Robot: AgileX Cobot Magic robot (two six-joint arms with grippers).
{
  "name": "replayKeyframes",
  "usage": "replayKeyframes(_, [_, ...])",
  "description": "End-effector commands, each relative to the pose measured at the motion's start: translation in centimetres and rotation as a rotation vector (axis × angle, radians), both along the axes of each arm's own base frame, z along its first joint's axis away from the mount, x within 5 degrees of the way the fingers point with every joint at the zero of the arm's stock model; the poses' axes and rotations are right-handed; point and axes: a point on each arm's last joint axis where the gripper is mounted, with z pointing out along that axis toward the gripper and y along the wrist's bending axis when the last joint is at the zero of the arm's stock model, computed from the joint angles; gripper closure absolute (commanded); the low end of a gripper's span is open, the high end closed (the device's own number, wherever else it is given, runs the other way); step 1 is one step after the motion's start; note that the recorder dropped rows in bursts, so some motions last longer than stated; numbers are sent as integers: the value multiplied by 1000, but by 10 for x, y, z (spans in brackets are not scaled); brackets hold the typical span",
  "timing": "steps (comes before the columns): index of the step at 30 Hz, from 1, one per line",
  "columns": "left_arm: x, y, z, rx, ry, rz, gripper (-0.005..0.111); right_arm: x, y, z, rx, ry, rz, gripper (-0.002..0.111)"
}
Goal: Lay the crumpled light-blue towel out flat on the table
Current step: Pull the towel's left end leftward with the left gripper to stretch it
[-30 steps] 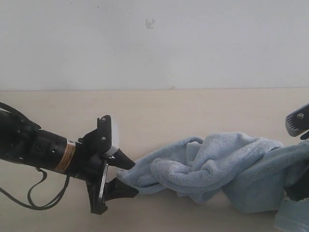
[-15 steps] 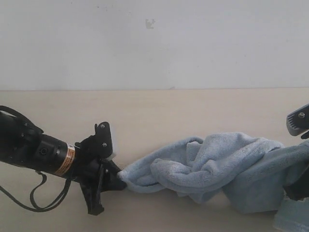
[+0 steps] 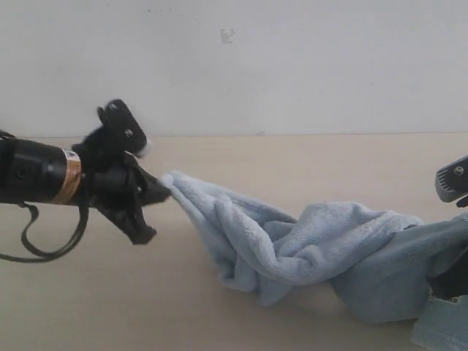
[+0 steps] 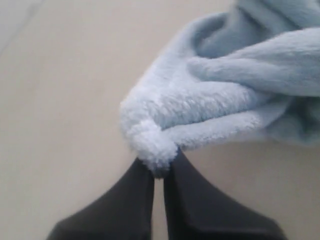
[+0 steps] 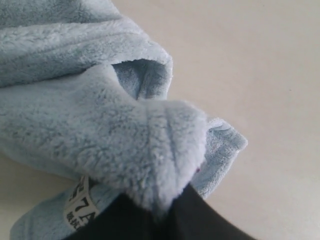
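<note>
We see our left gripper (image 3: 162, 191) pinched tight on one corner of the towel (image 3: 307, 241). It holds that corner up above the table (image 3: 292, 157). Our right gripper (image 5: 160, 216) is closed on another fluffy corner, close to the small white tag (image 5: 80, 206). Between the two, the towel sags in soft folds that lie over one another. Its low middle rests on the table. A black cable (image 3: 29, 245) hangs under the left arm. A white wall (image 3: 307, 66) stands behind the table.

The towel (image 5: 100, 125) buries the tips of your right hand (image 5: 159, 215); its tag (image 5: 80, 205) print is partly readable; its right end leaves the exterior view.
</note>
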Motion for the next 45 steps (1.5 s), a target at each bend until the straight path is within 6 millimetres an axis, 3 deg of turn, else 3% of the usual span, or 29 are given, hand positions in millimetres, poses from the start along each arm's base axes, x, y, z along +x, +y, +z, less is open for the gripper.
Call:
replayKeyframes(1, [-3, 50, 33, 104, -123, 550, 103, -1, -3, -1, -16, 16, -20, 109])
replayKeyframes(3, [-12, 71, 48, 170, -194, 726, 103, -2, -3, -1, -20, 19, -22, 109])
replayKeyframes(5, [-22, 79, 59, 156, -203, 804, 103, -2, -3, -1, -20, 19, -22, 109])
replayKeyframes(10, [-47, 80, 62, 124, -100, 768, 103, -2, -3, -1, -28, 20, -17, 109])
replayKeyframes(14, [-56, 84, 56, 220, -13, 746, 103, -3, -5, -2, -28, 39, -38, 108])
replayKeyframes(17, [-57, 84, 52, 249, 6, 741, 103, -7, -1, -5, 6, 87, -20, 95])
replayKeyframes(18, [-57, 84, 51, 263, 1, 730, 100, -10, 1, -8, 0, 132, 29, 85])
replayKeyframes(19, [-56, 84, 50, 270, 0, 717, 96, -10, 2, -8, -6, 145, 49, 82])
replayKeyframes(21, [-53, 80, 46, 261, 1, 691, 76, -11, 2, -9, -8, 155, 53, 73])
replayKeyframes(22, [-50, 78, 43, 251, 4, 671, 56, -11, 2, -9, 0, 154, 43, 72])
replayKeyframes(23, [-48, 76, 41, 245, 7, 660, 47, -11, 2, -9, 4, 154, 38, 72])
replayKeyframes(26, [-44, 69, 38, 162, 8, 640, 26, -11, 2, -9, 16, 152, 21, 72])
replayKeyframes(27, [-43, 67, 38, 130, 9, 645, 25, -11, 2, -9, 18, 149, 22, 72])
replayKeyframes(29, [-45, 55, 46, -84, 51, 680, 25, -10, 3, -8, 26, 135, 30, 72])
replayKeyframes(31, [-55, 43, 58, -72, 49, 630, 32, -8, 4, -7, 35, 115, 40, 72])
replayKeyframes(33, [-63, 43, 46, 82, 108, 626, 72, -6, 7, -5, 70, 78, 44, 72])
replayKeyframes(35, [-65, 45, 33, 154, 145, 612, 98, -4, 9, -4, 92, 53, 48, 72])
replayKeyframes(40, [-77, 50, 11, 259, 349, 672, 102, -3, 9, -3, 94, 45, 52, 72])
replayKeyframes(45, [-96, 47, 2, 362, 570, 554, 102, -4, 9, -4, 128, 51, 2, 72])
